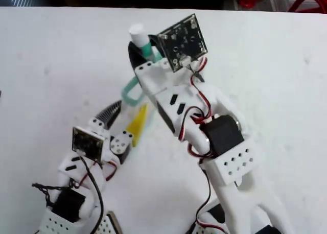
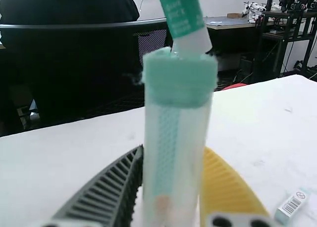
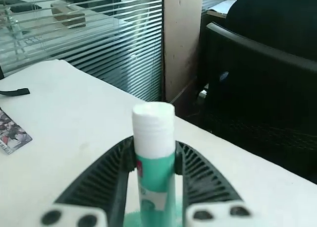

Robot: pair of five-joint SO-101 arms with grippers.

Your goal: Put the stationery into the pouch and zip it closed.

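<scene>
A slim see-through pouch (image 2: 174,138) with a teal rim stands upright between the black ribbed finger (image 2: 106,187) and the yellow finger (image 2: 225,187) of my left gripper (image 2: 173,155), which is shut on it. From above, the pouch's teal trim (image 1: 130,93) shows just beyond my left gripper (image 1: 130,111). A glue stick (image 1: 139,36) with a white cap and a teal label is held by my right gripper (image 1: 142,52), shut on its body. The stick's lower end (image 2: 185,19) is still outside the pouch's open mouth. Black fingers clamp the glue stick (image 3: 153,123) in my right gripper (image 3: 154,145).
A small barcoded item (image 2: 292,206) lies on the white table beside the pouch. A printed card (image 3: 12,133) and a black strap (image 3: 15,92) lie farther off. The table's far edge (image 1: 76,8) runs behind the arms, with a black chair (image 3: 257,78) beyond it.
</scene>
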